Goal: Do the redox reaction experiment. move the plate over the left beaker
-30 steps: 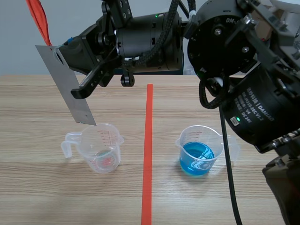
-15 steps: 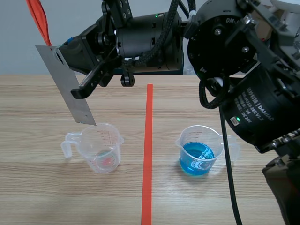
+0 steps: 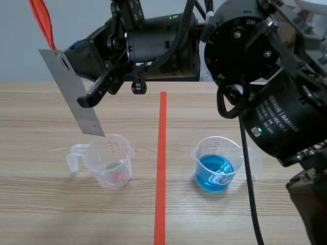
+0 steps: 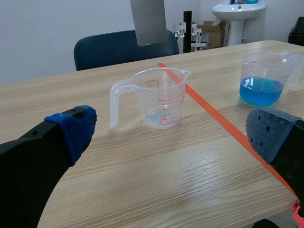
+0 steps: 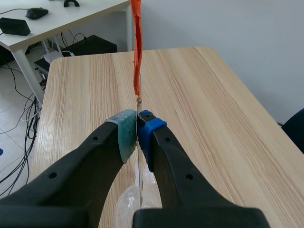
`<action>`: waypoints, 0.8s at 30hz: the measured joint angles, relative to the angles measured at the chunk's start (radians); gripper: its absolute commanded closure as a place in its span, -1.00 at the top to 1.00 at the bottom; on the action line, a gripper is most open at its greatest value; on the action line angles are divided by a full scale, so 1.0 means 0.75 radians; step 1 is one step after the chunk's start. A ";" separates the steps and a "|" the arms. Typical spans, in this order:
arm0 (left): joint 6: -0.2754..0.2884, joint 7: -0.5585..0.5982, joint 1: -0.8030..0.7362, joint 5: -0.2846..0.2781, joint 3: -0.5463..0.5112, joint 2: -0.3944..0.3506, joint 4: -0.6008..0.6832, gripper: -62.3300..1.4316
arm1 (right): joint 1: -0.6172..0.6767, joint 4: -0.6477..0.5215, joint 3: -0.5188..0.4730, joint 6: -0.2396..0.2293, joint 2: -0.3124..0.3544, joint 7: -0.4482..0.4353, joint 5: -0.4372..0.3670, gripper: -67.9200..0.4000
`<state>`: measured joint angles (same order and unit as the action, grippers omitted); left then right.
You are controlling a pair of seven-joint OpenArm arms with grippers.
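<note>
In the scene view, my right claw (image 3: 76,76) is pinching the plate (image 3: 84,117), hanging it tilted just above the left beaker (image 3: 109,161), ready for dipping. In the left wrist view, my left claw (image 4: 173,130) is gaping, empty. In the right wrist view, my pads (image 5: 126,135) are clamping the plate's edge.

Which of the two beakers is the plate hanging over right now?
The near-empty clear beaker left of the tape line; the plate has its lower edge just above that rim. The other beaker holds blue liquid.
</note>
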<state>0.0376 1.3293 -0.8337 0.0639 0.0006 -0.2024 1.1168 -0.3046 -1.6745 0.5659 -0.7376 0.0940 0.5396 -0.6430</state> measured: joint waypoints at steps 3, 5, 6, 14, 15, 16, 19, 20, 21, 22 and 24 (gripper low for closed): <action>0.000 0.000 0.000 0.000 0.000 0.000 0.000 1.00 | 0.000 0.000 0.000 0.000 0.000 0.000 0.000 -0.97; 0.000 0.000 0.000 0.000 0.000 0.000 0.000 1.00 | 0.000 0.000 0.000 0.000 0.000 0.000 0.000 -0.97; 0.000 0.000 0.000 0.000 0.000 0.000 0.000 1.00 | 0.000 0.000 0.000 0.000 0.000 0.000 0.000 -0.97; 0.000 0.000 0.000 0.000 0.000 0.000 0.000 1.00 | 0.000 0.000 0.000 0.000 0.000 0.000 0.000 -0.97; 0.000 0.000 0.000 0.000 0.000 0.000 0.000 1.00 | 0.000 0.000 0.000 0.000 0.000 0.000 0.000 -0.97; 0.000 0.000 0.000 0.000 0.000 0.000 0.000 1.00 | 0.000 0.000 0.000 0.000 0.000 0.000 0.000 -0.97; 0.000 0.000 0.000 0.011 0.000 0.000 0.000 1.00 | 0.000 0.000 0.000 0.000 0.000 0.000 0.000 -0.97; 0.000 -0.001 0.000 0.015 0.000 0.001 0.000 1.00 | 0.000 0.000 0.000 0.000 0.000 0.000 0.000 -0.97; 0.000 -0.001 0.000 0.015 0.000 0.001 0.000 1.00 | 0.000 0.000 0.000 0.000 0.000 0.000 0.000 -0.97; 0.000 -0.001 0.000 0.014 0.000 0.001 0.000 1.00 | 0.000 0.000 0.000 0.000 0.000 0.000 0.000 -0.97; 0.000 -0.001 0.000 0.014 0.000 0.001 0.000 1.00 | 0.000 0.000 0.000 0.000 0.000 0.000 0.000 -0.97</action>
<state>0.0376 1.3289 -0.8337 0.0746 0.0006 -0.2020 1.1168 -0.3046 -1.6745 0.5659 -0.7376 0.0940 0.5396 -0.6430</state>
